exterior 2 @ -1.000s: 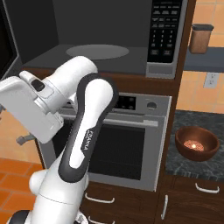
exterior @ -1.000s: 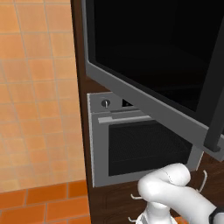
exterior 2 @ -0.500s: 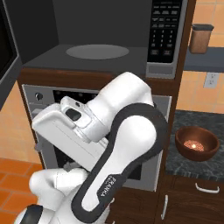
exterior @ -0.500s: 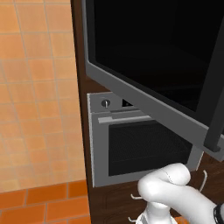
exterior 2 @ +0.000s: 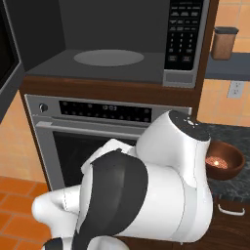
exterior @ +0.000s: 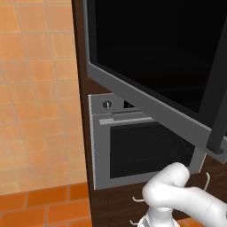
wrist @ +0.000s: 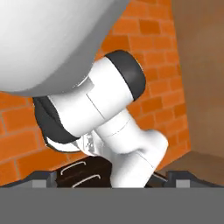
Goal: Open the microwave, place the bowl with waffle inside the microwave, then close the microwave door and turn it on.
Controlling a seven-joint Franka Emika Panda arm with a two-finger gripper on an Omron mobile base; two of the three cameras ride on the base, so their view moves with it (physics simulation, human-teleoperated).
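The arm [exterior 2: 151,195] is seen folded low in the foreground of the right base view, bulking in front of the oven [exterior 2: 73,146]. The jaws are taken as released and standing wide, with nothing seen gripped; their tips are barely made out at the bottom of the hand view, which is pointed back at the robot and an orange brick-tiled floor [wrist: 153,65]. Just right of the arm, a brown bowl [exterior 2: 224,161] is seen resting on the dark speckled desk [exterior 2: 234,136], with something reddish-brown inside, presumably the waffle, though it is too small to be told for sure. Above the oven, the microwave [exterior 2: 117,44] is found already open, its cavity and round turntable [exterior 2: 108,57] exposed, the keypad panel [exterior 2: 183,34] at its right. The microwave door [exterior: 150,57] is swung wide to the left, its black bar handle [exterior: 219,93] seen near the left base camera. The opening step is judged done; fetching the bowl is judged in hand. The next move calls for the arm to be unfolded rightward and the bowl rim approached from above. Further back a brown canister [exterior 2: 224,41] is seen on a shelf. Keypad markings and the oven display are too small to be read; no brand is made out.
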